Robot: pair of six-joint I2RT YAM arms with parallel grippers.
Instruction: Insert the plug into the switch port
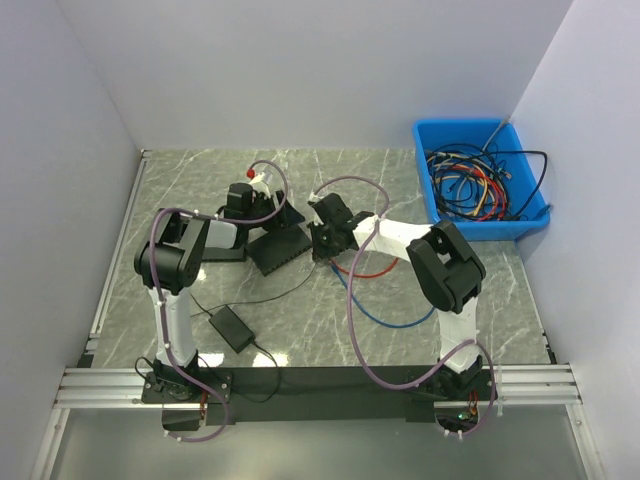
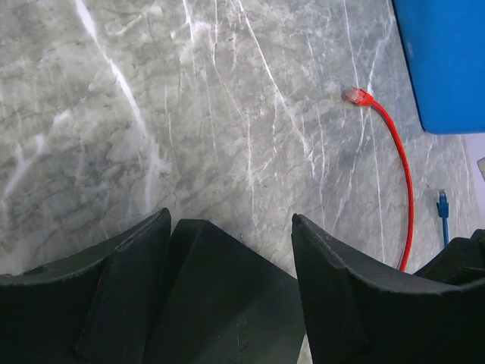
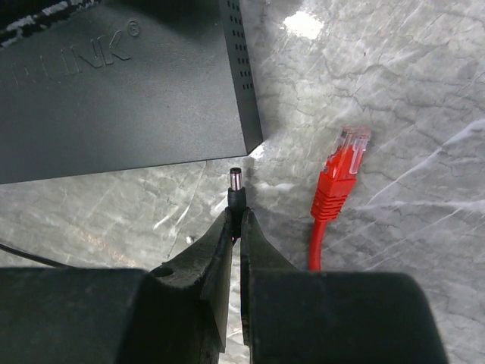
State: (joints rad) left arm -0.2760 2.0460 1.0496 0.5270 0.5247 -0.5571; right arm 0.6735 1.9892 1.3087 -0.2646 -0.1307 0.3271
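**Plug (image 3: 236, 189) pinched at the corner of the switch (image 3: 129, 98), not yet in**

Plug first: it's a small black barrel with a metal tip. The right gripper (image 3: 236, 220) has it clenched between its two fingers. The tip sticks out past them and points towards the switch. From the right wrist view it sits just short of the switch's near edge, close to the corner by the row of vent holes, with a sliver of grey marble between the two. I can't make out any port from here.

The switch is a flat black box lying near the middle of the table (image 1: 200, 170), raised black lettering on its top. The left gripper (image 2: 227, 220) is at its far left end. Its fingers (image 2: 129, 303) are spread wide on either side of the body, and the box fills the space between them, so it looks braced there.

A red cable (image 3: 337, 178) lies on the marble just to the right of the plug, its clear-tipped connector pointing the same way. From above, it and a blue cable (image 1: 390, 318) curl across the table under the right arm. A black adapter (image 1: 232, 328) sits nearer the arm bases, and a thin lead runs from it up towards the right gripper. A blue bin (image 1: 470, 125) full of tangled cables stands in the far right corner.
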